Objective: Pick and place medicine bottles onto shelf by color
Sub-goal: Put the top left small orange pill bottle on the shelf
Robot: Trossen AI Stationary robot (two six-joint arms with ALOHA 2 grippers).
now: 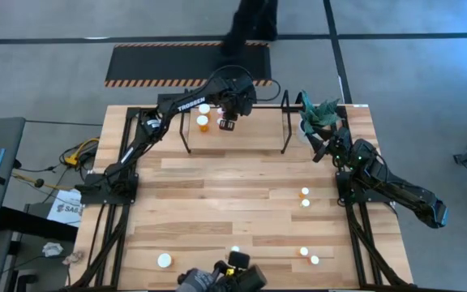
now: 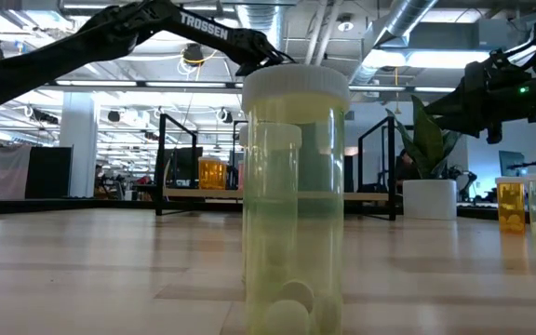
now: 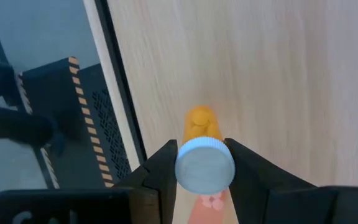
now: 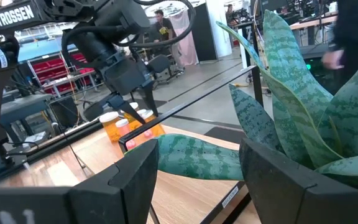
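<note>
The shelf (image 1: 285, 122) stands at the table's far edge, with two orange medicine bottles (image 1: 203, 122) upright on its left part. My left gripper (image 1: 227, 122) reaches over the shelf beside them, shut on a white-capped bottle (image 3: 205, 165) whose body looks reddish (image 4: 138, 138). An orange shape (image 3: 201, 121) shows beyond the cap; I cannot tell if it belongs to the held bottle. My right gripper (image 1: 321, 146) is open and empty beside the plant, a leaf (image 4: 191, 155) showing past its fingers. Other bottles (image 1: 304, 197) stand loose on the table. My left gripper pinches the bottle's round white cap (image 3: 185, 168) between its two fingers, one on each side. The fingers (image 3: 163, 165) come from above, pointing down at the light wood. Whether the bottle rests on the wood or hangs clear does not show.
A plant in a white pot (image 1: 319, 118) stands at the shelf's right end. Bottles stand near the right edge and the near edge (image 1: 309, 256), (image 1: 164, 260). A large pale bottle (image 2: 296, 195) fills the low view. A striped mat (image 1: 189, 63) and a person (image 1: 254, 20) are beyond the table.
</note>
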